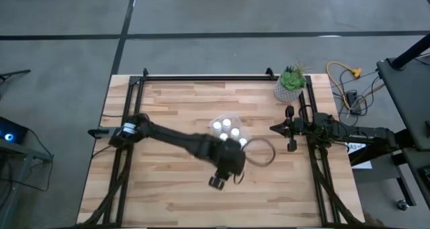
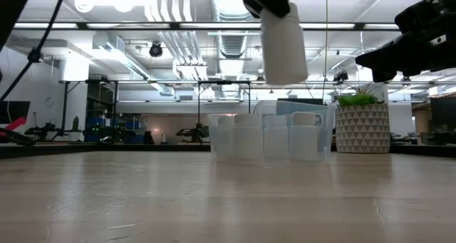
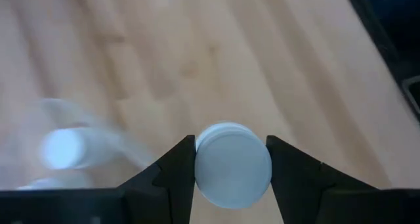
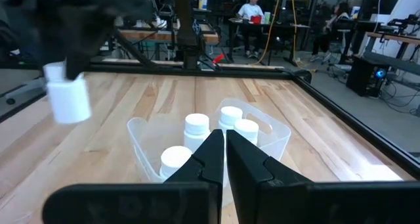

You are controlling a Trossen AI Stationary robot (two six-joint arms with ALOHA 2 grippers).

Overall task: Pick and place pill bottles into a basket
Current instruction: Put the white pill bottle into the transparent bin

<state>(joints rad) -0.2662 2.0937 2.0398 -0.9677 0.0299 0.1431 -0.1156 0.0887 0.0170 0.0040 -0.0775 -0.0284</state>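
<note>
the left gripper (image 3: 231,159) was clamped on a pill bottle (image 2: 283,45), carried aloft near the basket (image 4: 270,140); next: lower, release inside. right gripper (image 4: 223,152) waited, fingers together.

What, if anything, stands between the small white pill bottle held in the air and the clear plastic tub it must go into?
Nothing visible. The left gripper holds the white pill bottle above the table, beside the clear plastic tub, whose top is open.

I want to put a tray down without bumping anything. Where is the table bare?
Bare wood runs along the table edge below the left gripper and across the corner left of the plant. It is crowded mid-table, around the basket and the held pill bottle.
</note>
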